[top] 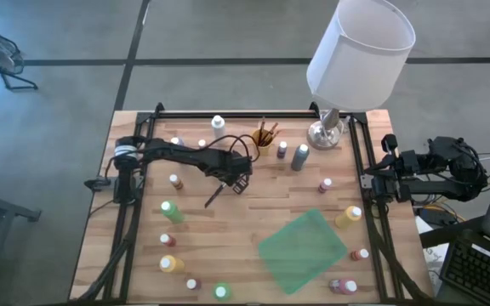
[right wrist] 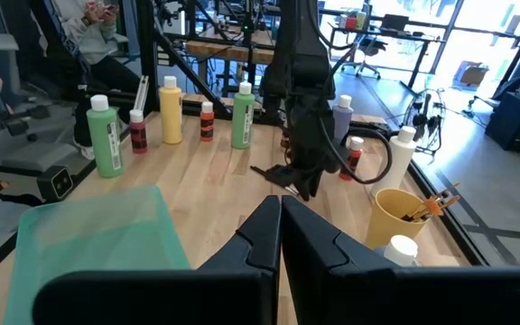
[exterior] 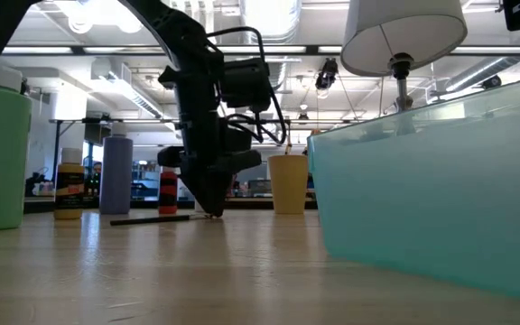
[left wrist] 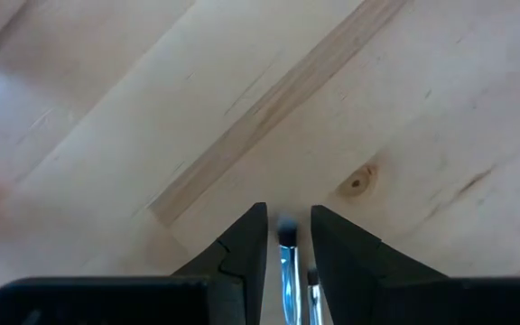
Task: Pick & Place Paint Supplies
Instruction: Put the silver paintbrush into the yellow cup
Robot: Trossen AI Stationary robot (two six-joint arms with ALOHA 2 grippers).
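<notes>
The left gripper (top: 232, 181), near the middle of the tabletop (top: 253, 212), has its jaws narrow around a brush (top: 215, 196) lying flat. Next it probably must lift it cleanly. The right gripper (right wrist: 280, 226) waits closed at the right edge.

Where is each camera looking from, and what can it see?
High view: above the table, looking straight down; both arms show, the left gripper on a brush.
Low view: at tabletop height, looking across; the left arm comes down beside the yellow cup.
Left wrist view: looks down past its own fingers at the brush tip.
Right wrist view: from the table's right edge, past its shut gripper.
Shared: the yellow cup shows in the high, low and right wrist views.
</notes>
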